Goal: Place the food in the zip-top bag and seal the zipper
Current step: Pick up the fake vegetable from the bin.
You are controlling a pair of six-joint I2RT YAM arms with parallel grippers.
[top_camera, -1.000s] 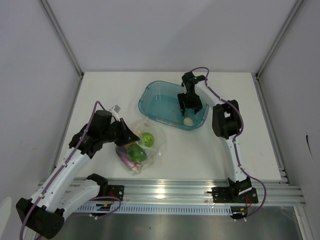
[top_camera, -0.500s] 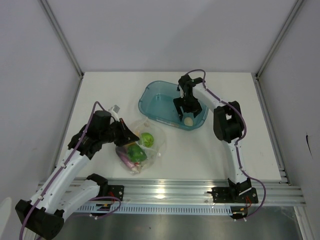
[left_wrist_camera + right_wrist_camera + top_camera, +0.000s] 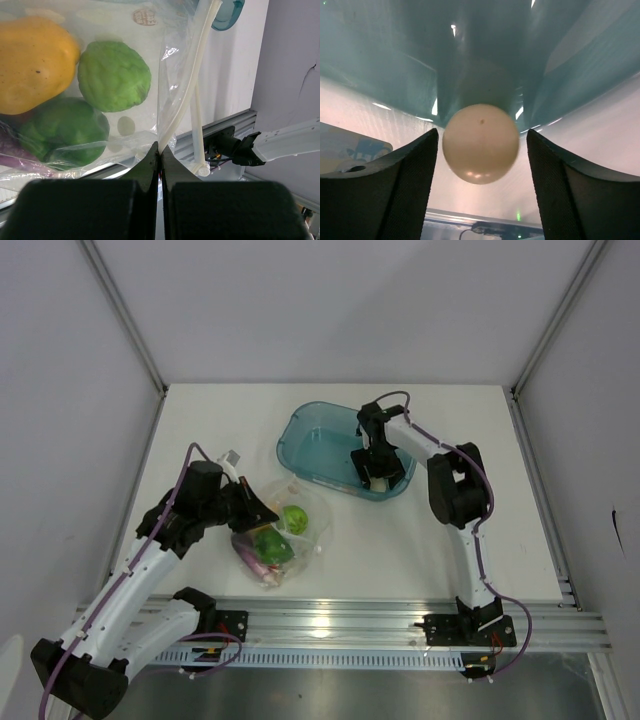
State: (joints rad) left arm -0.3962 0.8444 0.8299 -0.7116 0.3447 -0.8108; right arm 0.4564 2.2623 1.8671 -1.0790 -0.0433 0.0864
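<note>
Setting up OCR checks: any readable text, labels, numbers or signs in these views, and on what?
No legible text anywhere.
Round brownish mark on the zip-top bag: too blurred to read.
Pale label with blue print, lower left of the right wrist view: no characters readable.

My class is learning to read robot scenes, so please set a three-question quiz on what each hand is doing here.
1. What does the left hand pinch? A the edge of the bag; B a spoon; C nothing.
2. True or false: the right hand is shut tight on the egg.
3. Fill in: the egg lies in the teal ___.

Key: 1 A. 2 False: it is open, one finger on each side. 3 tray.
</note>
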